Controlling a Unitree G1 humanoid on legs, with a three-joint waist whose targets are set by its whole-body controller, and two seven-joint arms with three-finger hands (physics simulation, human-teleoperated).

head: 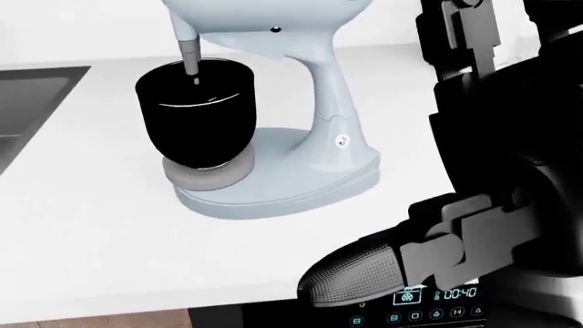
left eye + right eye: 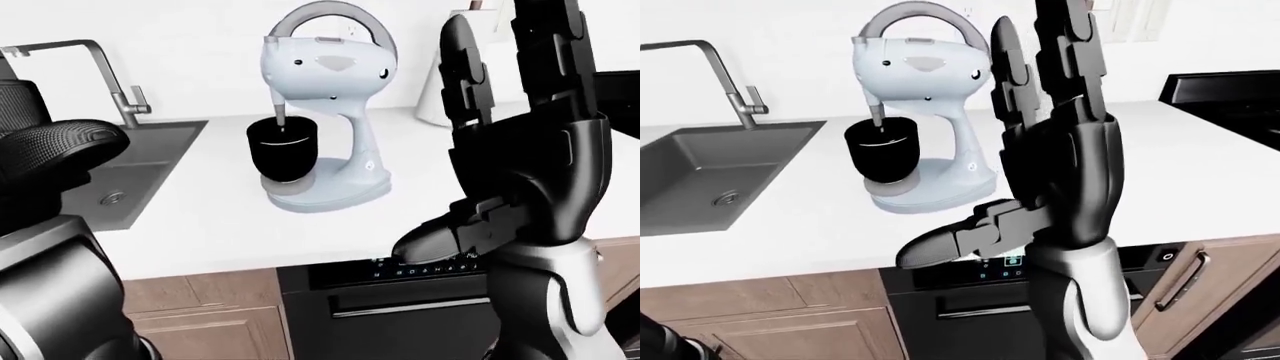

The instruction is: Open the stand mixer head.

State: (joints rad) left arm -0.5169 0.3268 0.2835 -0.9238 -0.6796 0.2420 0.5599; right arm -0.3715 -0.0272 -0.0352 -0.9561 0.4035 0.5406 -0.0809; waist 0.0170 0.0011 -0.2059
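Observation:
A pale blue stand mixer [image 2: 340,150] stands on the white counter [image 2: 220,217], its head [image 2: 322,61] down and level. Its beater shaft [image 1: 189,51] reaches into the black bowl [image 1: 195,113]. A grey handle arches over the head. My right hand [image 2: 480,142] is raised to the right of the mixer and nearer the camera, apart from it. It is open, with the fingers [image 2: 1065,45] pointing up and the thumb [image 1: 350,279] jutting left. My left hand [image 2: 60,142] fills the left edge of the left-eye view as dark textured pads, its pose unclear.
A grey sink [image 2: 710,176] with a bent faucet [image 2: 735,86] lies left of the mixer. Below the counter edge sit a black appliance with a lit control panel [image 1: 410,297] and wood cabinets [image 2: 780,315]. A black stove [image 2: 1230,86] is at the right.

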